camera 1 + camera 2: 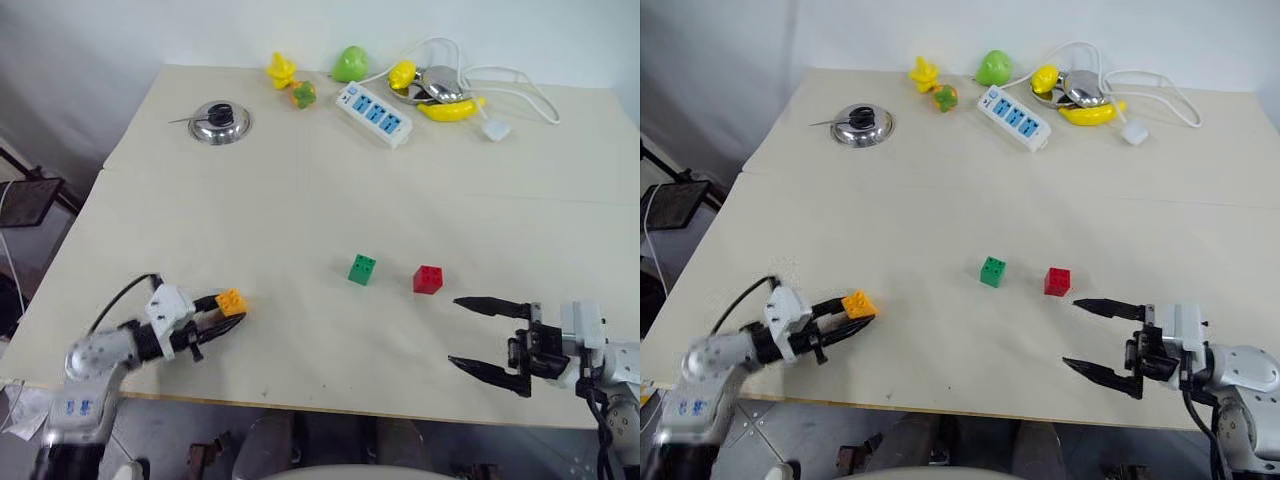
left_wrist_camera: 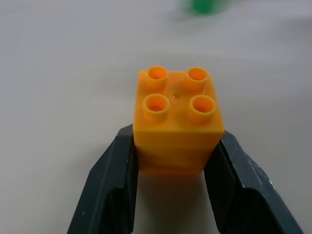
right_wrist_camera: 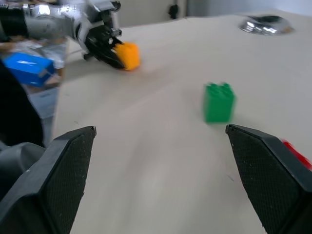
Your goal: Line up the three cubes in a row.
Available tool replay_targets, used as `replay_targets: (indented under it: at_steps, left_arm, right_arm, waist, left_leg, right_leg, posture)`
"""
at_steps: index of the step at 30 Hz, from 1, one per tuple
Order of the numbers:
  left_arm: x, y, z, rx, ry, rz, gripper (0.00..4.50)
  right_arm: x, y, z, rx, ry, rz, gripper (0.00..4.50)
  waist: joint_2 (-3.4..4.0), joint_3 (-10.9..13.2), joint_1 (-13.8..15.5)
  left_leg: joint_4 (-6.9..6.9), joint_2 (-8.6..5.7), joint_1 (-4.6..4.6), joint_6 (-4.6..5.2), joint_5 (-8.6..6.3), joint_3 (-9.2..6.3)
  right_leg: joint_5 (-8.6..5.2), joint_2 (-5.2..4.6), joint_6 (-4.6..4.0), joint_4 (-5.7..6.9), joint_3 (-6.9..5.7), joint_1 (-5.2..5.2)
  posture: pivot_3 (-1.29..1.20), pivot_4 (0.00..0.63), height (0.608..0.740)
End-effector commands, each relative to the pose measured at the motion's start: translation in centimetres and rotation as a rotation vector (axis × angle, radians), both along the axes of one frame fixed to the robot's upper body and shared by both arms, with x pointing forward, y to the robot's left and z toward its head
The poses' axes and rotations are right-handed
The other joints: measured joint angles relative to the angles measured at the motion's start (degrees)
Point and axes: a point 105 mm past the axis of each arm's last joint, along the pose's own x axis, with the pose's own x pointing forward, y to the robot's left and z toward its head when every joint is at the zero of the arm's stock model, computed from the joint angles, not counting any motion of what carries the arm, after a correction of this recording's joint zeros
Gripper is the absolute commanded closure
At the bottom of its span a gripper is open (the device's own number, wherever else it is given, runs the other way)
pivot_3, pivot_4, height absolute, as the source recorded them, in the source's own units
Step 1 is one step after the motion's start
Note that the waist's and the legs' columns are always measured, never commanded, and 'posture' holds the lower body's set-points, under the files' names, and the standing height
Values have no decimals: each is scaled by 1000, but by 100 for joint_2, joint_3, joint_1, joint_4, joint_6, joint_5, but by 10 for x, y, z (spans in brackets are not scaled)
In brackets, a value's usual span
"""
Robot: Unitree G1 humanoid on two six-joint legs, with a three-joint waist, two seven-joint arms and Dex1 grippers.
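Left gripper (image 1: 228, 312) clamped on orange cube (image 1: 232, 301), right gripper (image 1: 478, 337) spread apart, no legible writing

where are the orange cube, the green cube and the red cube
orange cube (image 2: 176, 122), left wrist view, on its front face below the studs
green cube (image 1: 362, 269), left eye view, middle of the cube
red cube (image 1: 428, 279), left eye view, middle of the cube

No readable text, labels or numbers anywhere.
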Motion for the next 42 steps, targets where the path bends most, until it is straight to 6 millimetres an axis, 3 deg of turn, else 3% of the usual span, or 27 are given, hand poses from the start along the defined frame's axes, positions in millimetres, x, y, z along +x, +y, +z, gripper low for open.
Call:
replay_targets:
  at_steps: [1,5,9,20,25,28,34,35,42]
  left_arm:
    - [19,-14,-2,115,21,-242,3004]
    - [59,-47,8,112,7,-301,3004]
    - [76,-70,14,114,4,-339,3004]
    - [94,-91,31,130,5,-381,3004]
    - [92,-93,26,179,12,-425,3004]
    - [99,-102,32,114,-6,-374,3004]
    - [98,-104,27,114,29,-378,3004]
    - [99,-103,28,105,28,-365,2275]
    - [102,-89,32,100,21,-328,175]
  right_arm:
    - [-3,-15,11,5,-34,-79,0]
    - [-12,-20,7,-14,-41,-115,0]
    - [-15,-17,10,6,-52,-149,0]
    - [-21,-10,8,28,-46,-187,0]
    - [-23,-9,5,32,-35,-193,0]
    - [-23,-10,5,30,-33,-196,0]
    - [-23,-10,3,34,-29,-197,0]
    - [-23,-9,3,35,-29,-196,0]
    - [-21,-8,2,39,-26,-188,0]
  waist:
    - [5,-3,14]
    - [-6,-3,-39]
    - [-29,8,-133]
    - [-50,20,-131]
    - [-50,20,-124]
    - [-51,21,-118]
    - [-55,24,-127]
    - [-55,24,-131]
    - [-56,24,-131]
  left_leg:
    - [0,-1,1,1,0,1]
    - [0,-14,-2,16,1,17]
    - [-1,-27,-13,24,-5,21]
    - [17,6,-13,21,-6,18]
    - [17,5,-15,22,-6,15]
    - [19,5,-15,23,-7,14]
    - [26,6,-20,24,-7,10]
    - [26,6,-20,24,-7,10]
    - [30,9,-20,24,-7,10]
  right_leg:
    - [4,2,4,1,-2,6]
    - [7,12,10,-7,-18,9]
    - [8,13,11,-20,-60,7]
    - [9,11,13,-13,-80,8]
    - [8,9,13,-14,-81,8]
    - [9,9,13,-13,-82,9]
    - [9,8,13,-11,-85,8]
    - [9,8,13,-11,-86,8]
    - [9,8,13,-8,-84,8]
  posture:
    - [0,150,740]
    - [0,150,740]
    - [0,150,740]
    - [0,150,740]
    - [0,150,740]
    - [0,150,740]
    - [0,150,740]
    - [0,150,740]
    - [0,150,740]
